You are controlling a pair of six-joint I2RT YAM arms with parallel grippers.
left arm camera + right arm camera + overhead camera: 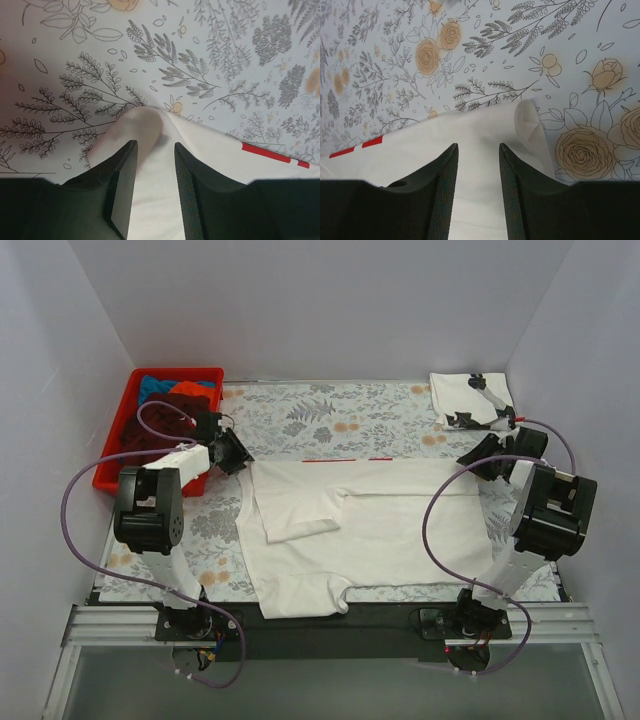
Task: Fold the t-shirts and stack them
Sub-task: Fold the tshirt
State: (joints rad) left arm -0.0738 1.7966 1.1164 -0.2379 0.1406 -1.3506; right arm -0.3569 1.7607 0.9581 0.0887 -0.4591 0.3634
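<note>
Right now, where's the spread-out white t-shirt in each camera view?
Top external: white t-shirt fills mid-frame.
Left wrist: white t-shirt corner, lower middle.
Right wrist: white t-shirt corner, lower middle.
Shared landmark: red stripe on its far edge.

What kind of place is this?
Probably a robot test cell: plain white walls enclose the floral-cloth table, two black-and-white arms are bolted to its metal rail, and a red plastic crate holds coloured shirts.

white t-shirt [380,530] print mostly hidden (only a red sliver [345,459] shows).
</note>
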